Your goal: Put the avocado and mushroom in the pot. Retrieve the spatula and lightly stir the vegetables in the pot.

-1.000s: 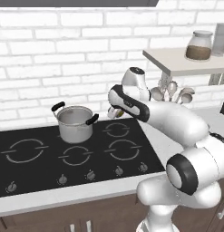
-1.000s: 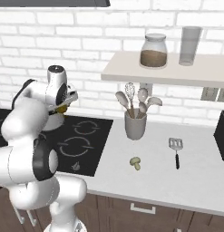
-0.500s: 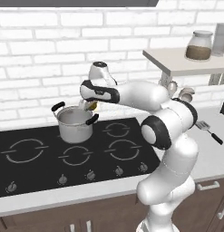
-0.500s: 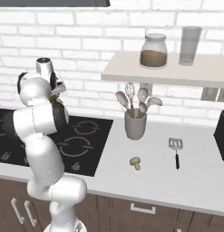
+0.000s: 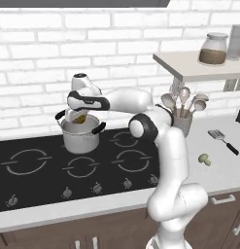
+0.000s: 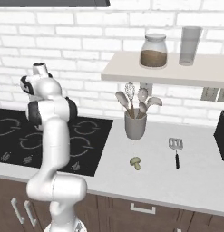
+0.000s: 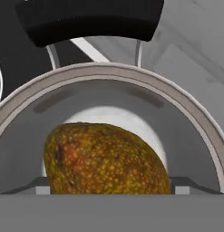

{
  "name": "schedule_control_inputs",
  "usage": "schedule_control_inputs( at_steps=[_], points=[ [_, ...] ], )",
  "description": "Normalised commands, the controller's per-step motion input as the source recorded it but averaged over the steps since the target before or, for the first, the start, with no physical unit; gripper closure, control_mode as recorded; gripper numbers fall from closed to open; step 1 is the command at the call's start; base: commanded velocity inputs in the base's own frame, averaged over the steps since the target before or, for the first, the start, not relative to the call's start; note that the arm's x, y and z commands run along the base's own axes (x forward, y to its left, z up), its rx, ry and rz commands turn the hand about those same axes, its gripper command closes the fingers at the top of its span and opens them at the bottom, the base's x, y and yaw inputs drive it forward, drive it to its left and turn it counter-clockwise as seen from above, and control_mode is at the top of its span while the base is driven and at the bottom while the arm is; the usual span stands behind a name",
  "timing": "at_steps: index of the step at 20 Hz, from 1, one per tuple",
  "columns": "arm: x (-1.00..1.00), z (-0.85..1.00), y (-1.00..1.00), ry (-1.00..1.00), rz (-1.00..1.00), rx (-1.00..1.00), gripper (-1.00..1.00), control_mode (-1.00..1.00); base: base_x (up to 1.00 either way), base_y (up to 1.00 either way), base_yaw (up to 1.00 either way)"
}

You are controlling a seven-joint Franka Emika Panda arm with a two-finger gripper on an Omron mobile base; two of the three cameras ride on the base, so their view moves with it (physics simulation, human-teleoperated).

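Avocado (image 7: pixel 106 158) inside pot (image 7: pixel 22 102) rim — walls close

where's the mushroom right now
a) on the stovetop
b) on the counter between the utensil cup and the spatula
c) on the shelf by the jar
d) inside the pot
b: the mushroom lies on the counter, forward of the utensil cup and left of the spatula, far from the pot.

A home kitchen: a black induction hob (image 5: pixel 53 170) is set into a pale counter (image 6: pixel 186 181) with dark wood cabinets (image 6: pixel 145 213) below. Behind the hob rises a white brick wall (image 5: pixel 68 44); right of it stands a utensil cup (image 6: pixel 135 126) under a shelf (image 6: pixel 168 74) with jars.
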Motion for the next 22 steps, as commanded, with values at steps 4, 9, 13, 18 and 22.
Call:
schedule_control_inputs(
  at_steps=[4,9,13,18,22],
  points=[
    [0.07,-0.21,0.08,0.0,-0.03,-0.01,-1.0,-1.0,0.0,0.0,0.0],
    [-0.3,-0.13,-0.36,-0.05,0.0,0.0,-1.0,-1.0,0.0,0.0,0.0],
    [-0.81,-0.33,-0.58,-0.08,-0.01,0.0,-1.0,-1.0,0.0,0.0,0.0],
    [-0.99,-0.19,-0.56,-0.16,0.0,0.01,-1.0,-1.0,0.0,0.0,0.0],
    [-1.0,0.05,-0.76,-0.26,0.0,0.03,-1.0,-1.0,0.0,0.0,0.0]
  ],
)
